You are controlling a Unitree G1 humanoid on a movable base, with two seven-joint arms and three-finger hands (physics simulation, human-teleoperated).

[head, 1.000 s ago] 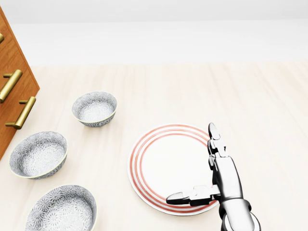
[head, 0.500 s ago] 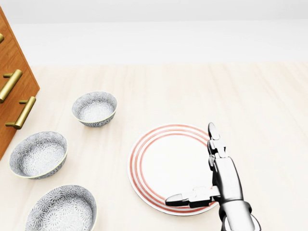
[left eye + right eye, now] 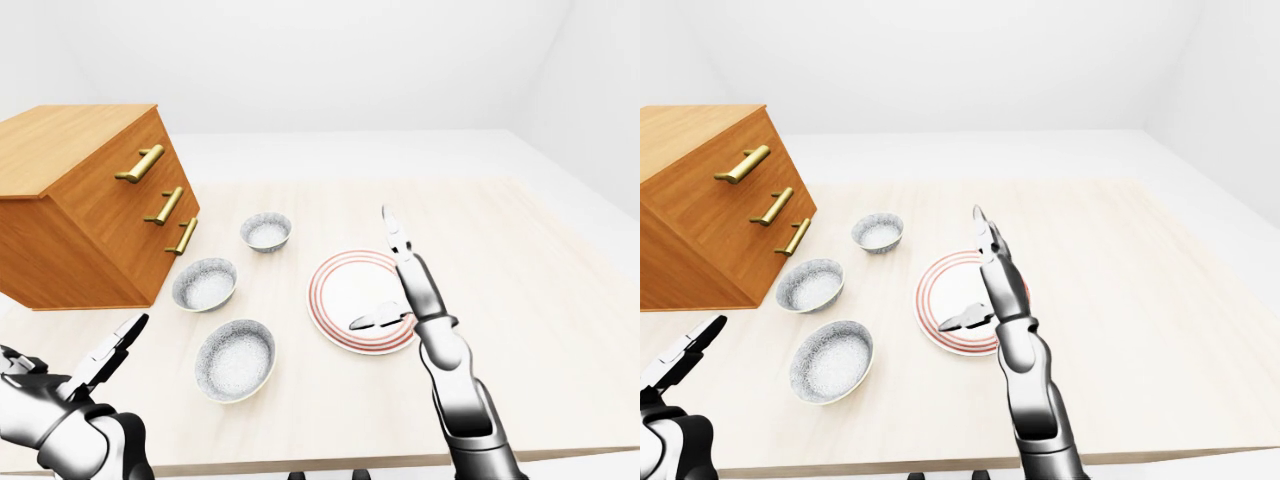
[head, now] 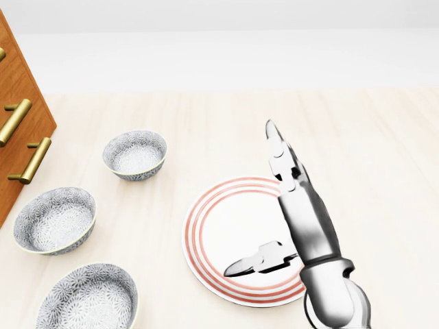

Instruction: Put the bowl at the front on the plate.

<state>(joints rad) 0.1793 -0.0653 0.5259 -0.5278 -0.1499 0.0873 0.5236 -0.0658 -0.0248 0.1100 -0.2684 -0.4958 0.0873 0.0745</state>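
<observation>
Three grey patterned bowls lie in a slanted row on the pale wooden table. The lowest bowl (image 4: pixel 88 298) is at the head view's bottom left, the middle bowl (image 4: pixel 55 220) is above it, and the smallest-looking bowl (image 4: pixel 135 155) is furthest up. A white plate with red rings (image 4: pixel 223 223) lies right of them with nothing on it. My right hand (image 4: pixel 260 205) hovers open over the plate's right part, fingers pointing up the view and thumb out to the left. My left hand (image 3: pixel 80 355) is open at the left-eye view's bottom left, apart from the bowls.
A wooden dresser (image 3: pixel 90 200) with brass handles (image 3: pixel 142 163) stands on the table's left, close to the upper two bowls. The table's near edge (image 3: pixel 330 462) runs along the bottom of the eye views. White walls surround the table.
My right hand has lifted and shifted left, so it covers more of the plate and its fingertips reach higher in the head view. Bowls, plate and camera have not moved.
</observation>
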